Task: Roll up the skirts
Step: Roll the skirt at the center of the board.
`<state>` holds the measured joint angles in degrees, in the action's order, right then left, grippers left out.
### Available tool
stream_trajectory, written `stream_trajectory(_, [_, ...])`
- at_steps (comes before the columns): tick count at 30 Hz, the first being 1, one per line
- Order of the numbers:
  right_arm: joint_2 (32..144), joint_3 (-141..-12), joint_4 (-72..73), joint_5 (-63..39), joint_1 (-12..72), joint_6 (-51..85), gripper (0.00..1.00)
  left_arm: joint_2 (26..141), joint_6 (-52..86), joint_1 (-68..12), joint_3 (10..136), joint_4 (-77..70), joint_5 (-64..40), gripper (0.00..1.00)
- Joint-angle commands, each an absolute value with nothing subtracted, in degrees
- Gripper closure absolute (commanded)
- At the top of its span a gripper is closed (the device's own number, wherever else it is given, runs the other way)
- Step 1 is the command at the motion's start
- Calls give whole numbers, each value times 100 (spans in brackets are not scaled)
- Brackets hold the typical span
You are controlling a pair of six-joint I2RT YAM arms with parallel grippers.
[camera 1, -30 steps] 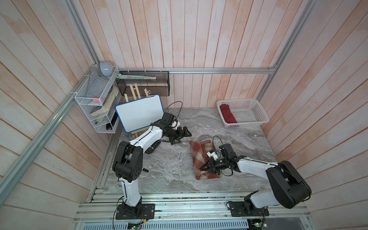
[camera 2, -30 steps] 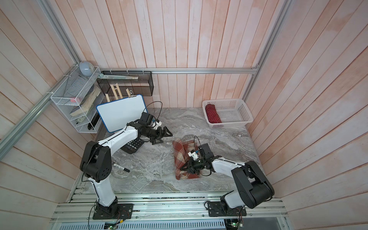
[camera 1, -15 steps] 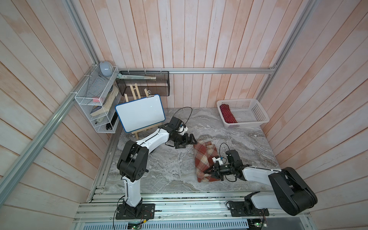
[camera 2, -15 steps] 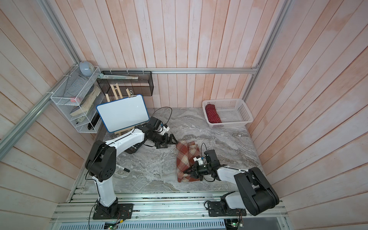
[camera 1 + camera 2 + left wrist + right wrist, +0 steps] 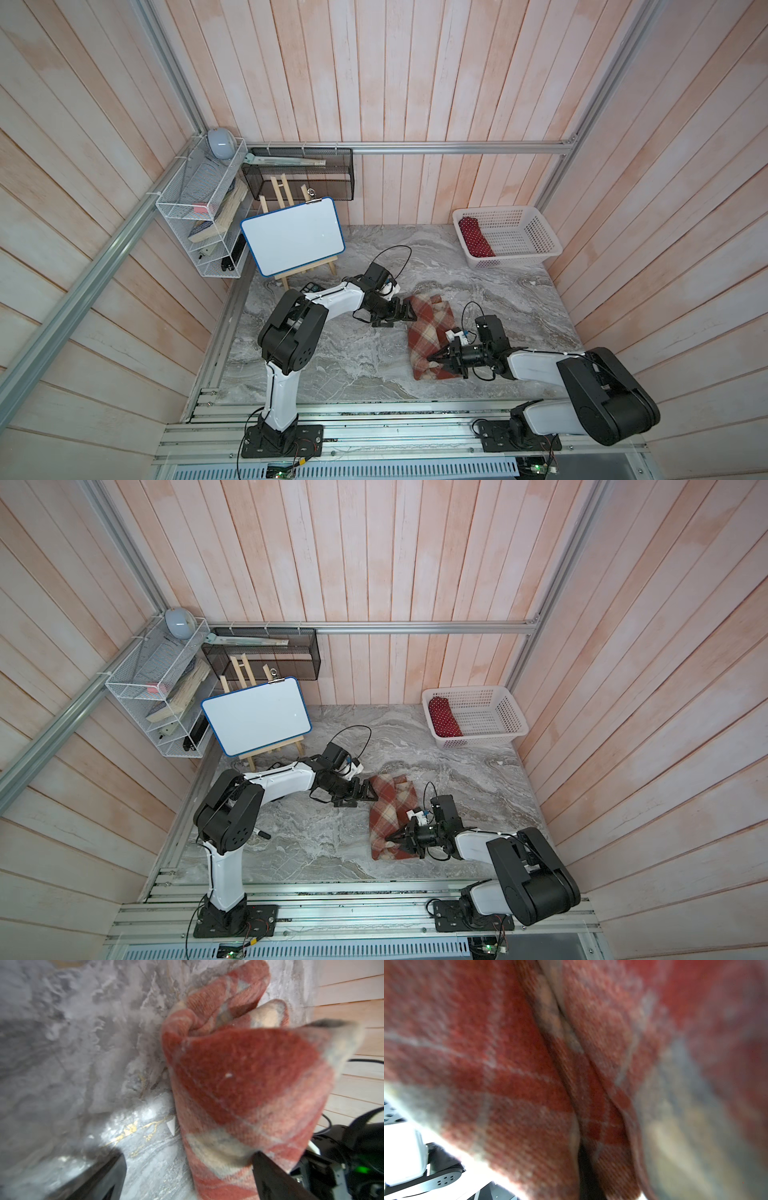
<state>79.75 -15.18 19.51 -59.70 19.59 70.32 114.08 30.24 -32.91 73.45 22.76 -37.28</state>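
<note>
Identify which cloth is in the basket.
The dark-red dotted cloth inside the white plastic basket; the rust-red plaid woolly skirt lies on the marble tabletop.

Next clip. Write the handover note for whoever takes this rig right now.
Left end effector: open, at the far end of the plaid skirt, gripping nothing.
Right end effector: shut on the skirt's near end.
Done: skirt loosely rolled, ends untidy; a red dotted roll lies in the white basket.
Left: probably tighten the plaid roll.
</note>
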Motion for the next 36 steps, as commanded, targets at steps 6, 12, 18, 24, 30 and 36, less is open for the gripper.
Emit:
stream_trajectory(6, [8395, -1155, 2208, -6077, 1803, 7386, 100, 11225, 3581, -3282, 7057, 937, -3854, 0])
stream_trajectory(12, [8435, -1283, 1907, -6078, 1793, 7172, 100, 11209, 3752, -3296, 6986, 377, -3980, 0])
stream_trajectory(18, [8508, -1334, 1881, -6115, 1719, 7144, 100, 11464, 3780, -3346, 6998, 150, -4200, 0])
stream_trajectory(24, [8508, -1383, 2044, -6250, 1567, 7310, 100, 11585, 3771, -3366, 6802, 2, -4300, 3])
stream_trajectory(30, [8436, -1312, 2122, -6275, 1472, 7416, 100, 11780, 3808, -3383, 6622, -162, -4447, 7])
stream_trajectory(36, [8460, -1266, 2150, -6368, 1468, 7392, 100, 11877, 3831, -3398, 6617, -285, -4448, 7])
